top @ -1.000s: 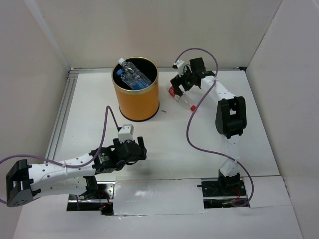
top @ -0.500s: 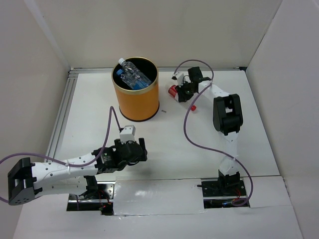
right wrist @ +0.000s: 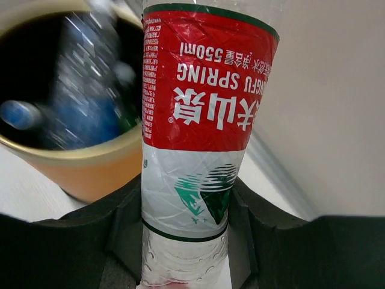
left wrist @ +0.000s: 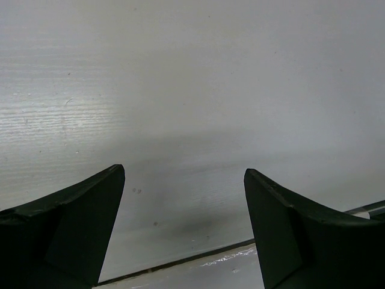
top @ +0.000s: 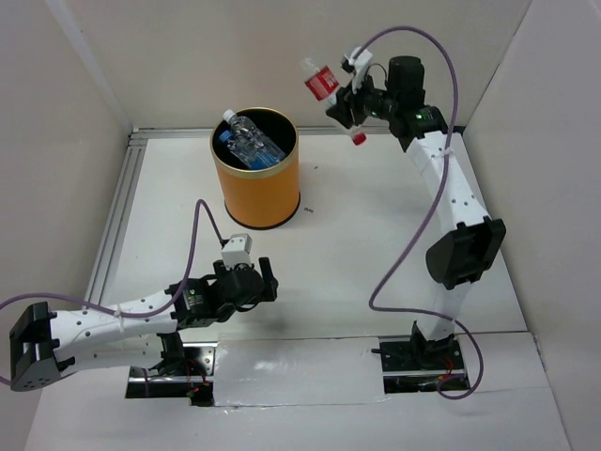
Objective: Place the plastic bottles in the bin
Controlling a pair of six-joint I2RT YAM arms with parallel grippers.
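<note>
- One clear plastic bottle with a red label (top: 322, 85) has left the desk (top: 357, 263), clamped in the raised right gripper (top: 346, 105).
- The tall orange cylindrical bin (top: 255, 197) sits below and left of that gripper; the carry across remains.
- Left gripper (top: 264, 279) gapes wide, empty.

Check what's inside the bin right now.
Two clear bottles lie slanted in the bin, one with its white cap up at the rim, the other with a blue cap. The bin's floor and anything under those bottles are hidden by them and the dark wall.

Orange bin (top: 255, 193), thin gold rim, black inside; clear bottle (right wrist: 201, 120), red label, white lettering, green-and-white band; white table (top: 329, 268)
</note>
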